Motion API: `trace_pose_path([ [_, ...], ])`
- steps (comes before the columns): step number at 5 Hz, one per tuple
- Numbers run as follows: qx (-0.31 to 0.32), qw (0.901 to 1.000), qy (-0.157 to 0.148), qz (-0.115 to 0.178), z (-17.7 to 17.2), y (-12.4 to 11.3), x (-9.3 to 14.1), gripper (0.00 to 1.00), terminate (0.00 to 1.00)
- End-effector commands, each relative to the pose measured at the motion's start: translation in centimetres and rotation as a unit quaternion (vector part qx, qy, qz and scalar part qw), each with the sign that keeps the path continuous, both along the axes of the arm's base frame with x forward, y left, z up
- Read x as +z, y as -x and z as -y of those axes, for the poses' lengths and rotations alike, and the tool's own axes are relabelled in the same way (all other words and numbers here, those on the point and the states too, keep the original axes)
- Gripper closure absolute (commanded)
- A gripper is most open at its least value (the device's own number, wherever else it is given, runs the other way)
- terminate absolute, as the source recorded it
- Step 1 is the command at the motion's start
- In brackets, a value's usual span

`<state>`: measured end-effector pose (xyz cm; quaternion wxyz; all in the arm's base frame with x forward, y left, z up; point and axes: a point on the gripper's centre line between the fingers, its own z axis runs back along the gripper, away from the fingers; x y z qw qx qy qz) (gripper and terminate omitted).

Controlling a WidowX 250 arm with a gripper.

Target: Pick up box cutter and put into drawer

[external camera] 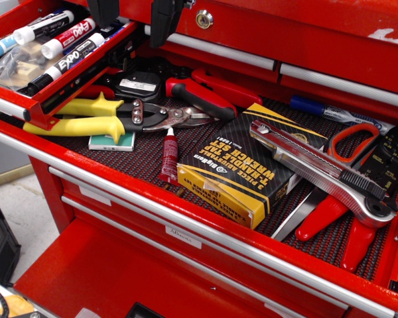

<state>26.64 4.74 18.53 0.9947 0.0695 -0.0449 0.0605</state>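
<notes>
The gripper [136, 16] is being seen only as two dark fingers hanging at the top edge of the view, with daylight showing between them and nothing held, so it is being read as released. The box cutter [322, 169] is lying well below and far off to one side of those fingers, resting tilted across the yellow-and-black wrench box [242, 175], its rounded butt end hanging past the box edge near the red-handled scissors [341, 199]. Directly beneath the gripper, the marker tray [53, 50] and the yellow-handled snips [99, 118] are being found instead, with a small red tube [169, 156] lying just beyond them. A long reach across the open drawer [205, 228] is judged to be called for, and several risks are being raised by the clutter. The cutter is being propped at an angle on the box, so a downward press on one end is likely to be tipping it or sliding it off. Its smooth metal body is being judged slippery, and a pinch off-centre could be letting it swing. The scissors and the box are lying close against it, so a wide opening could be catching them as well. The tray edge is also standing near the fingers and could be struck during the move across.
</notes>
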Motion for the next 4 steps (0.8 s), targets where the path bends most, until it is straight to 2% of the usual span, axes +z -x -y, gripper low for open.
trace_pose_path([
  [1,0.000,1.0000,0.000,0.000,0.0,0.0,0.0,0.00,0.00],
  [2,0.124,0.9919,0.007,0.023,5.0,0.8,-0.7,0.00,0.00],
  [3,0.247,0.9672,0.039,0.046,10.0,1.5,-1.3,0.00,0.00],
  [4,0.366,0.9274,0.059,0.051,14.4,0.5,-2.3,0.00,0.00],
])
